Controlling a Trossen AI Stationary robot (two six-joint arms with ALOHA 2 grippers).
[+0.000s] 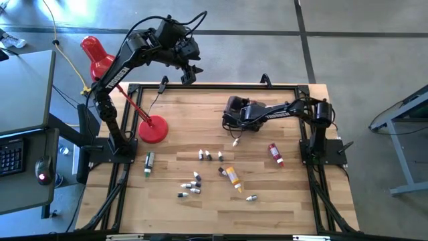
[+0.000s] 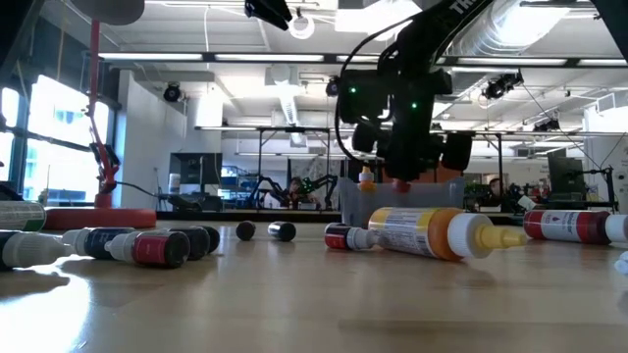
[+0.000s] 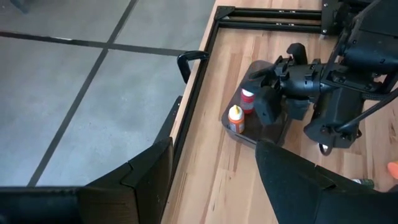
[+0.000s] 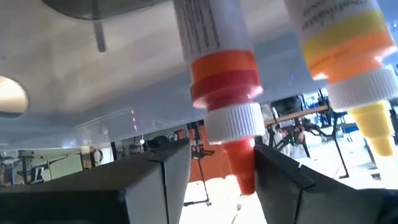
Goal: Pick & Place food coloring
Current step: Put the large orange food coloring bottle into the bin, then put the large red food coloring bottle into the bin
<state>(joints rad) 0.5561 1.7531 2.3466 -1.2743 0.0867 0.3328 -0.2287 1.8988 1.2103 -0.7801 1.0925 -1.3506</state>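
From above, we see the right pincer [image 1: 235, 115] reaching over the grey tub [image 1: 231, 106] at the far middle of the tabletop [image 1: 281, 201]; the arm hides the tub's inside. The remaining food coloring lies loose toward the near side: a yellow bottle [image 1: 232, 177], a red bottle [image 1: 275, 153], a green bottle [image 1: 149, 161] and several tiny ones [image 1: 192, 185]. The left pincer [image 1: 189, 72] waits high beyond the far edge, near the red lamp [image 1: 97, 57].

The low view adds the level line: the right pincer [image 2: 402, 157] sits just over the tub [image 2: 353, 204].

The left wrist view alone opens the tub [image 3: 249, 134], showing a yellow-capped bottle [image 3: 236, 118] and a red-capped bottle [image 3: 248, 99] standing inside; its own fingers [image 3: 292, 180] stand apart.

The right wrist view shows the red-capped bottle [image 4: 227, 93] between parted fingers [image 4: 155, 180], seemingly just released.
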